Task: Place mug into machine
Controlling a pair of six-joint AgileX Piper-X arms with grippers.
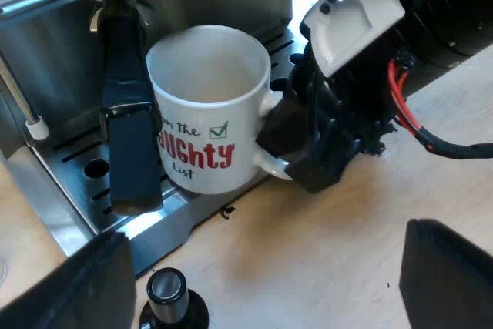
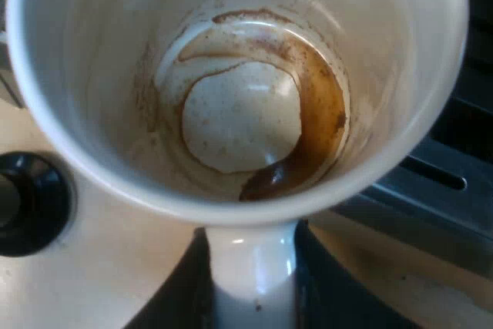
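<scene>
A white mug (image 1: 208,113) with red and green lettering stands over the front edge of the espresso machine's drip tray (image 1: 81,179), beside the holder's dark handle (image 1: 131,144). Whether its base touches the tray I cannot tell. My right gripper (image 1: 296,144) is shut on the mug's handle. Its own view looks down into the mug (image 2: 239,113), which has brown coffee residue on its bottom, with my right gripper (image 2: 250,287) clamped on the handle. My left gripper (image 1: 262,290) hangs open over the wooden table, back from the machine, with nothing between its fingers (image 1: 451,275).
A tamper with a black knob (image 1: 169,298) (image 2: 31,202) stands on the wooden table just before the drip tray. A steam wand (image 1: 23,105) hangs at the machine's side. Bare tabletop (image 1: 331,252) lies between the tray and my left gripper.
</scene>
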